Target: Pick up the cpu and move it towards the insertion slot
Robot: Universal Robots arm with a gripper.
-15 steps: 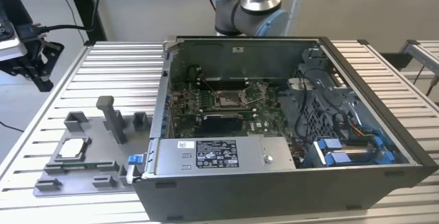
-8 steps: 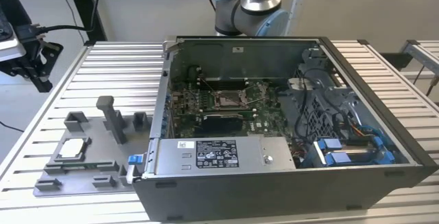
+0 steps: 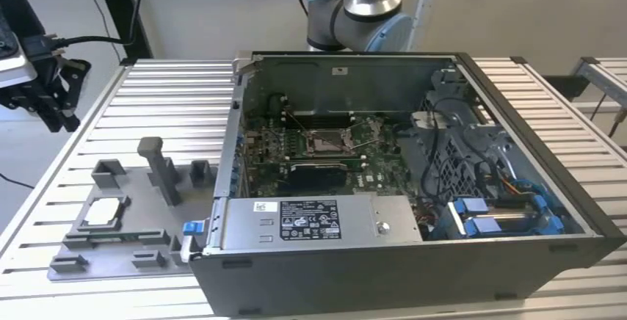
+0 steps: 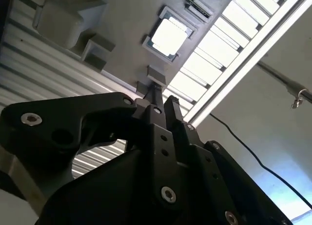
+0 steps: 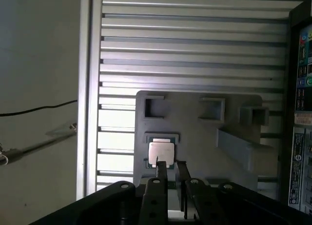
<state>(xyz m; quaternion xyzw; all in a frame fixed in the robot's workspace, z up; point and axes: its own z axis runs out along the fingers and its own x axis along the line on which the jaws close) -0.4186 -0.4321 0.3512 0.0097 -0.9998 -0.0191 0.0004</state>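
The cpu [image 5: 161,153] lies on its fixture [image 5: 204,132]. My gripper [image 5: 171,165] hangs empty, barely parted; I'd widen it and centre squarely.

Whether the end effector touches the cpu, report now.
Apart. In the exterior view the end effector hangs high, with open space between it and the cpu.

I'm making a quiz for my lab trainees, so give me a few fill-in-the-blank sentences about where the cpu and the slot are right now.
1. The cpu lies on the grey fixture, ___ the computer case.
2. The insertion slot sits on the ___ circuit board.
3. The gripper holds ___.
Missing words: outside; green; nothing.
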